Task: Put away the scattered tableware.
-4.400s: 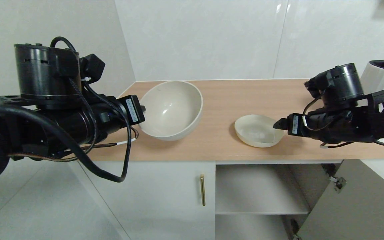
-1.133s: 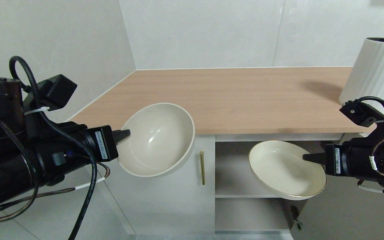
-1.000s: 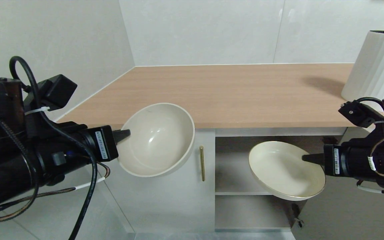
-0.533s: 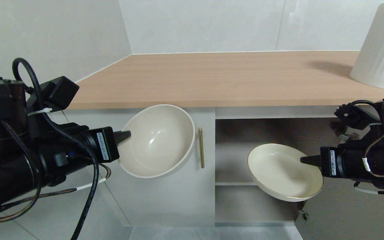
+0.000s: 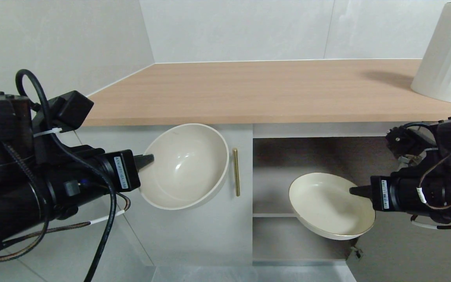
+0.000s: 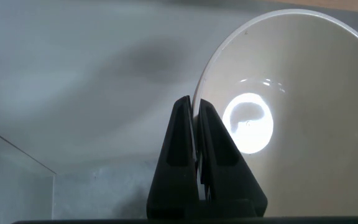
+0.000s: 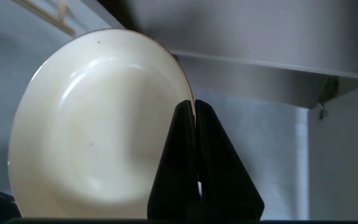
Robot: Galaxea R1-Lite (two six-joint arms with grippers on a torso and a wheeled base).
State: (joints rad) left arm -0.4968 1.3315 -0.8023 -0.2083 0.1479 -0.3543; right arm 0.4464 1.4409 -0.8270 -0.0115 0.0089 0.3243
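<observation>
Item: one deep cream bowl [image 5: 186,168], rim pinched by the left end effector [image 5: 148,158], and one shallow gold-rimmed plate [image 5: 329,205], rim pinched by the right end effector [image 5: 352,190]; both have been lifted off the table [image 5: 249,90] and are held in the air before the cabinet below. The plate has lately been eased lower toward the open compartment's one shelf [image 5: 272,215], so stowing is judged near, while the bowl has been kept beside the one brass handle [image 5: 236,172]. Also counted: one white ribbed vessel [image 5: 444,58].
</observation>
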